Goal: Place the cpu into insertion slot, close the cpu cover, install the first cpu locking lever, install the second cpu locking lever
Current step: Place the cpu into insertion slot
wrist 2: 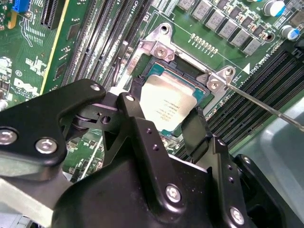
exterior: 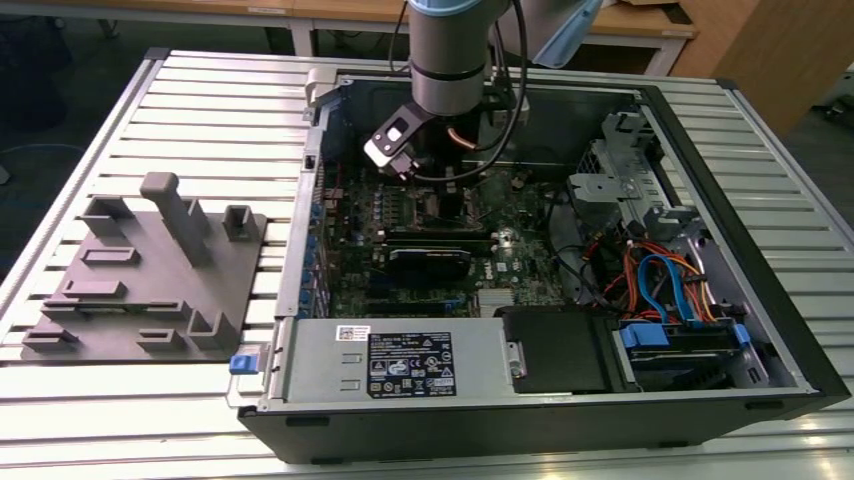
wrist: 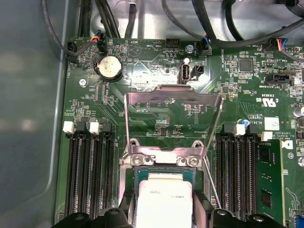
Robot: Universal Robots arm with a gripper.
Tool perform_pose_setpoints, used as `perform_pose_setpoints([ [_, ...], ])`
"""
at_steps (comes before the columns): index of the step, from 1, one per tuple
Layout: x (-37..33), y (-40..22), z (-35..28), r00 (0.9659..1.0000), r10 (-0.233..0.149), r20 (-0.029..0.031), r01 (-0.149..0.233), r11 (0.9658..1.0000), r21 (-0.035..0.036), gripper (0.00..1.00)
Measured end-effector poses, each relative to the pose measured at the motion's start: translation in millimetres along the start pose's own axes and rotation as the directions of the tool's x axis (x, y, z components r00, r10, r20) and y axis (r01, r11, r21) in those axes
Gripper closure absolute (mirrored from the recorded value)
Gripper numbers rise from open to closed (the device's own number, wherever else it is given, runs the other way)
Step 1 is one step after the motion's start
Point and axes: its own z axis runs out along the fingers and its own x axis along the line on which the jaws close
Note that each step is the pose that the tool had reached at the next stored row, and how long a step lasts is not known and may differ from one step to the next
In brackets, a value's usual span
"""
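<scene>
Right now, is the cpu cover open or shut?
Open. In the first wrist view the cpu cover stands swung back off the insertion slot, board showing through its window; the cpu is uncovered.

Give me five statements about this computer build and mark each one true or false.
1. The cover is swung up, off the socket. True.
2. The chip lies on the grey tray outside the case. False: it sits between the jaws of the gripper, at the socket.
3. The long memory slots are all filled. False: the memory slots beside the socket are bare.
4. A round battery sits on the board. True.
5. The case lies with its open side up. True.
</scene>
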Motion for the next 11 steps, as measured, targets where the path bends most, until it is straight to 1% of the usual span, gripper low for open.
perform_pose_setpoints([
  [6, 0.0, 0.2, -2.7, 1.0, 0.0, 0.0, 0.0, 1.0, 0.0003, 0.4],
  [11, -0.1, 0.6, -6.1, 1.0, 0.0, 0.0, 0.0, 1.0, 0.002, 0.4],
])
